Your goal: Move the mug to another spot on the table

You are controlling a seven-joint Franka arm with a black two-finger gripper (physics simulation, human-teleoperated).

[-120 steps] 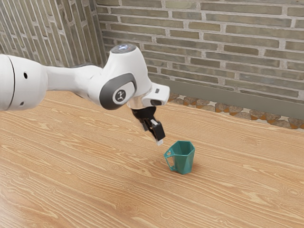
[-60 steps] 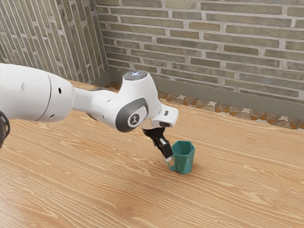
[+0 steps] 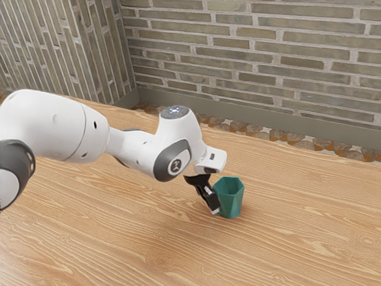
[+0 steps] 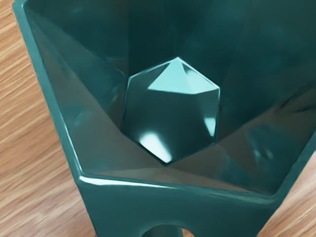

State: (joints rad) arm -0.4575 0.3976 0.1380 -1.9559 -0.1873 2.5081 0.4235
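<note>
A teal faceted mug [image 3: 231, 196] stands upright on the wooden table [image 3: 107, 238], right of the middle in the exterior view. My black gripper [image 3: 212, 206] is low at the mug's left side, over the spot where its handle sits, and hides the handle there. From the wrist camera I look straight down into the mug [image 4: 173, 113], with its handle [image 4: 123, 217] directly under my hand.
A strip of pebbles [image 3: 297, 140] runs along the foot of the brick wall [image 3: 268, 53] behind the table. Bare wood lies to the right of the mug and in front of it.
My arm has reached further right and lowered, bringing the gripper from above and left of the mug down onto its handle side. The mug has stayed put.
</note>
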